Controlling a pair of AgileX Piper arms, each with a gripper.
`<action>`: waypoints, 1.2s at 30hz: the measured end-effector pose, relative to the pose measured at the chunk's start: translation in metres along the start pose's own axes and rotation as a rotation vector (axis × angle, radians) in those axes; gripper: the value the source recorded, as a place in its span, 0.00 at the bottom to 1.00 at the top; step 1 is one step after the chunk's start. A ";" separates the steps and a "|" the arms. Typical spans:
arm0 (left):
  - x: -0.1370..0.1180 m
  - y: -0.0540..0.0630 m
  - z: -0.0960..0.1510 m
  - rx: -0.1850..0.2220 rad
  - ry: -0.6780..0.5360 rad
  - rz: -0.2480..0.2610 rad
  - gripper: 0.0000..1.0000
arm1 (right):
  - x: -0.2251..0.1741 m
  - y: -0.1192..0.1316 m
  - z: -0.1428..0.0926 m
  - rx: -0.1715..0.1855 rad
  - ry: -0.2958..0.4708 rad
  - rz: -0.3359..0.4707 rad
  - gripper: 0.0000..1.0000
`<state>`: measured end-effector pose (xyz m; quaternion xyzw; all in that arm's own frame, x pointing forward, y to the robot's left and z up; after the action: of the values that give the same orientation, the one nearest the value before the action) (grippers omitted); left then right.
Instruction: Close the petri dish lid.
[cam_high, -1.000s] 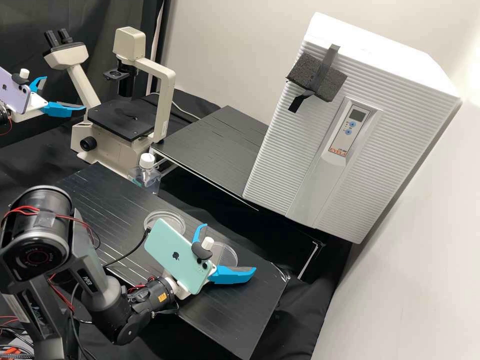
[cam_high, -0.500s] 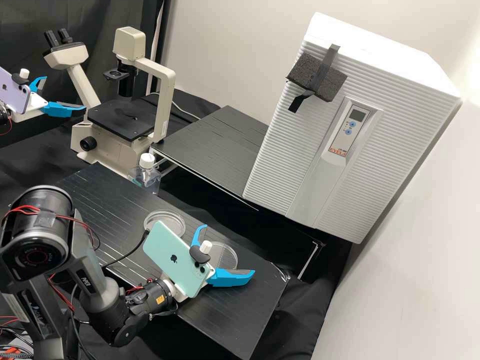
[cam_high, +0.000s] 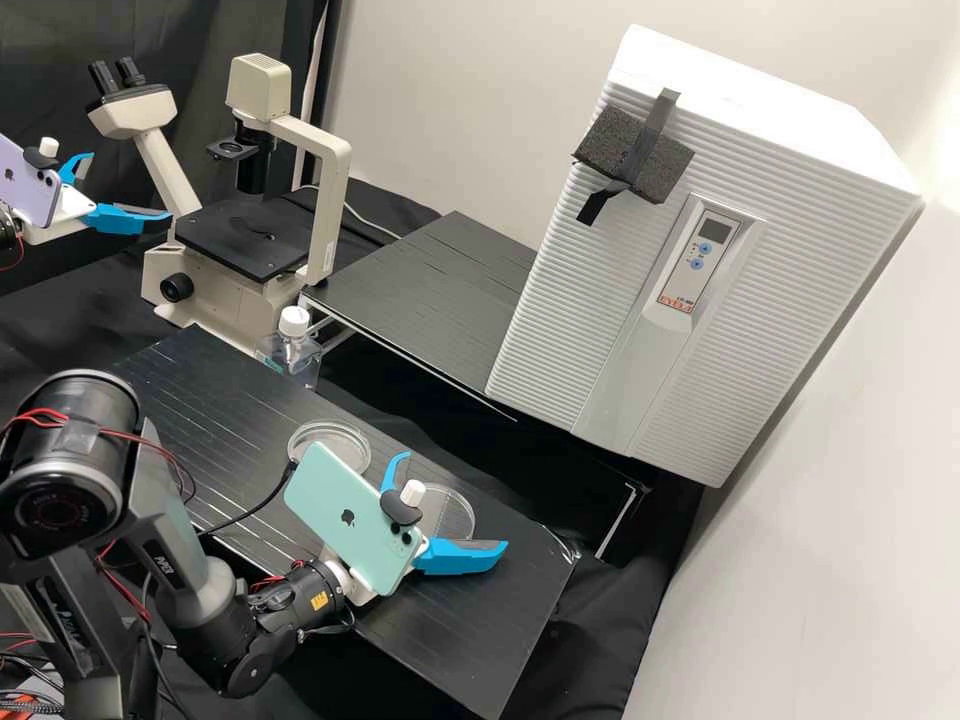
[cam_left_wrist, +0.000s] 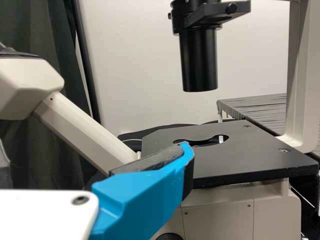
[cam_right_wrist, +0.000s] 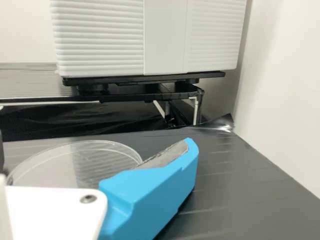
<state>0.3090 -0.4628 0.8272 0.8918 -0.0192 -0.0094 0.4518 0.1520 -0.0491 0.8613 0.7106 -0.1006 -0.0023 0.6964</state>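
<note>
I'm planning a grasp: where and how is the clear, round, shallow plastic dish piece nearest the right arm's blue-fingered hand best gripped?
I'd grip the dish piece at opposite points of its low rim, coming in low from the robot's side, the right hand open around it. It lies flat, and its broad round face shows no handle.

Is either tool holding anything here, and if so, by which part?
Nothing is held: the left tool and right tool are both open, and the clear round dish piece lies on the bench.

left pincer (cam_high: 130, 185) | facing microscope stage (cam_left_wrist: 230, 160) | black cylinder (cam_left_wrist: 199, 60) above stage
</note>
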 end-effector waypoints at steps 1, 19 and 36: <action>0.000 0.000 0.000 0.000 0.000 0.000 1.00 | 0.000 0.000 -0.001 0.003 0.005 -0.007 1.00; 0.000 0.000 0.000 0.000 0.000 0.000 1.00 | 0.000 -0.004 -0.009 -0.001 0.059 -0.057 1.00; 0.000 0.000 0.000 0.000 0.000 0.000 1.00 | 0.008 -0.003 0.000 -0.057 0.055 -0.049 1.00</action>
<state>0.3090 -0.4628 0.8272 0.8918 -0.0192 -0.0094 0.4518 0.1599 -0.0498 0.8591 0.6925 -0.0637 -0.0028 0.7186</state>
